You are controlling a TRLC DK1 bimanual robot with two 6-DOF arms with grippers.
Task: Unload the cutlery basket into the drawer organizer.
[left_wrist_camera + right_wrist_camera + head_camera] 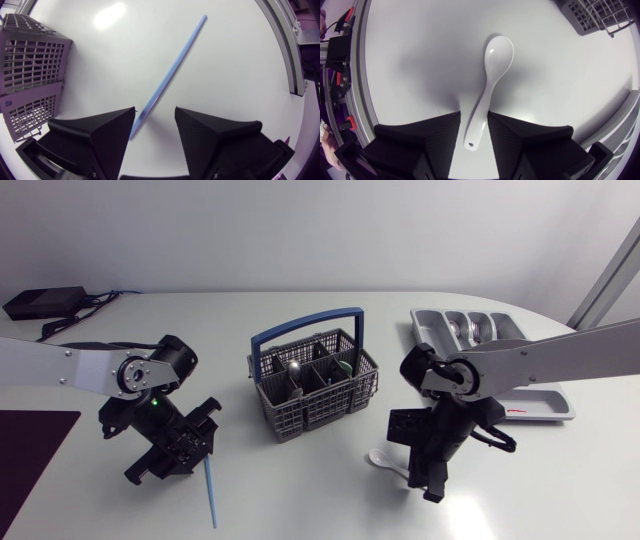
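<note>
Spoon point(497, 52): white, glossy, deep bowl, hole in the handle end. It lies flat on the table point(420, 60), handle end between the right gripper point(474, 114) fingers, bowl ahead of them. Fingers are narrow, flanking the handle with a gap, not clamped. Blue stick point(172, 70): thin, straight, flat on the table, near end between the left gripper point(155, 111) fingers, close to one, the rest running ahead. Those fingers are wide apart, holding nothing. Both arms are bent down, grippers low over the table. The grey basket point(320, 412) with its blue handle sits between the grippers, the organizer point(425, 328) behind the right arm.
</note>
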